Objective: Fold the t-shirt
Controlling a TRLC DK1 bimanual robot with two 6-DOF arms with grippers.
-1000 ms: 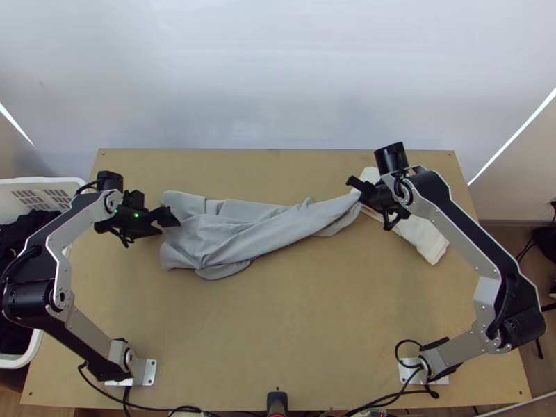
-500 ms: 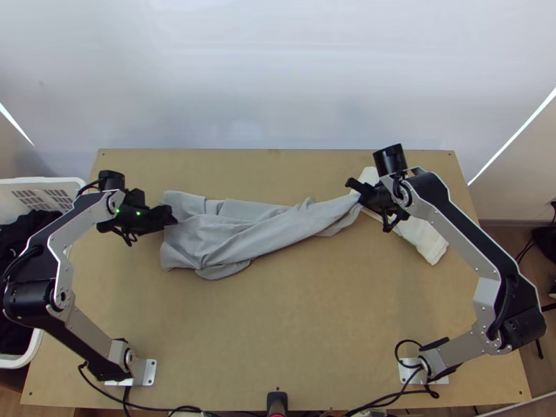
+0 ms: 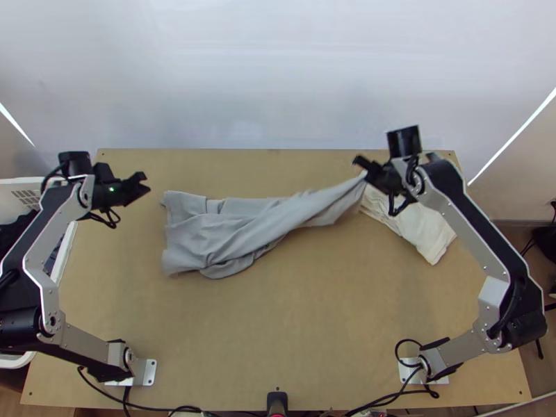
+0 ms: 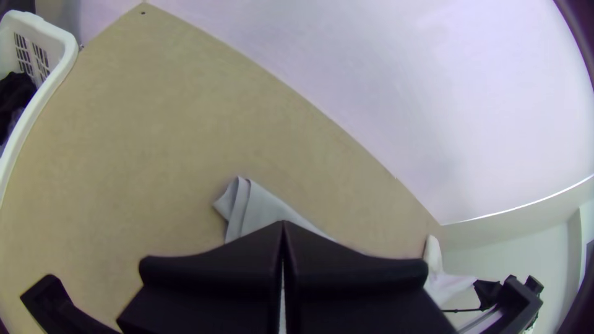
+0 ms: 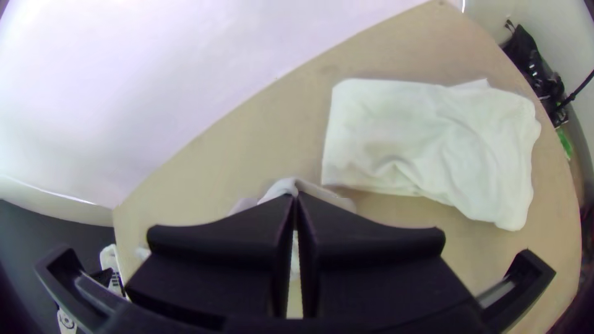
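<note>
At upper right, we see the right hand (image 3: 363, 169) pinching the grey t-shirt (image 3: 254, 226) and, at upper left, the left hand (image 3: 144, 183) closed, empty.

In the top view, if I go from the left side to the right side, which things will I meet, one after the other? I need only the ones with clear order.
White basket → left gripper → grey t-shirt → white cloth.
</note>
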